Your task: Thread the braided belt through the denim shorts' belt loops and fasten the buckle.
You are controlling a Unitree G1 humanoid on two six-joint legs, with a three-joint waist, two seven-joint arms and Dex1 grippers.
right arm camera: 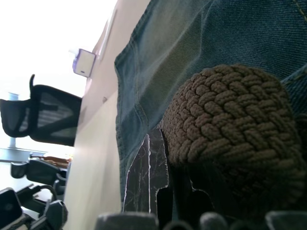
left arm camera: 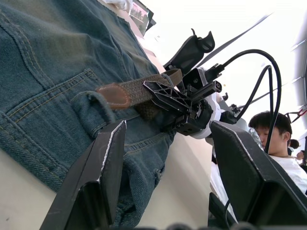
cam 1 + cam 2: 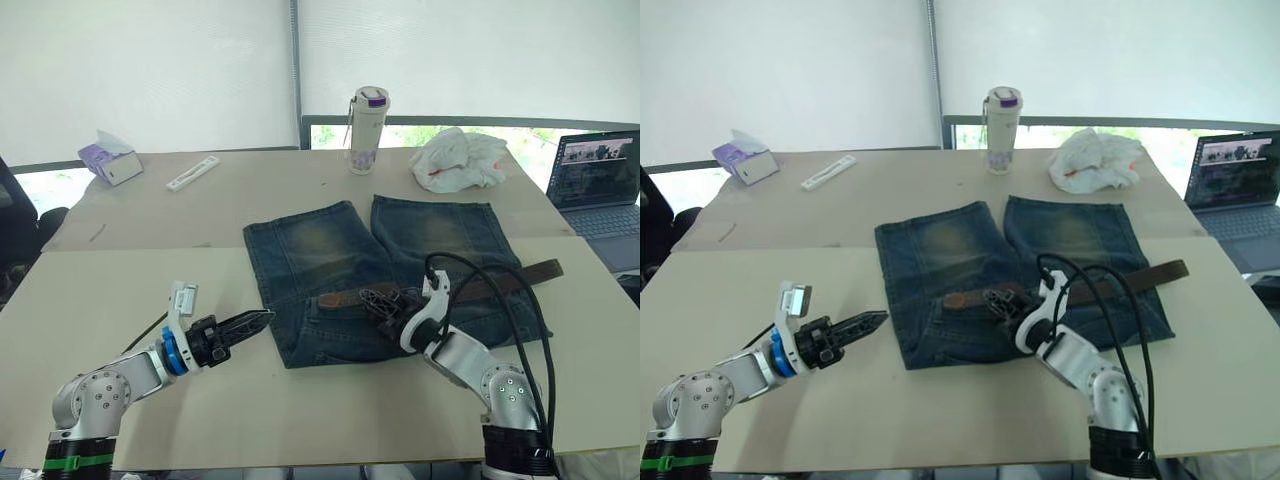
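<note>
A pale beige table [image 3: 150, 400] fills the lower frame, with a second one [image 3: 270, 190] butted behind it. The denim shorts [image 3: 330, 250] lie at centre across the seam. Along the far edge stand a tissue box [image 3: 110, 160] at upper left, a white strip [image 3: 192, 173], a bottle [image 3: 366, 130], a crumpled white cloth [image 3: 460, 160] and a laptop [image 3: 600, 190] at right.

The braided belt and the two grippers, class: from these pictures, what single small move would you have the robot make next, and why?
Probably the right gripper should ease the braided belt leftward. It is shut on the strap over the denim shorts, whose leather tip lies beside a raised belt loop. The left gripper sits open at the shorts' left edge, ready to receive the tip.
</note>
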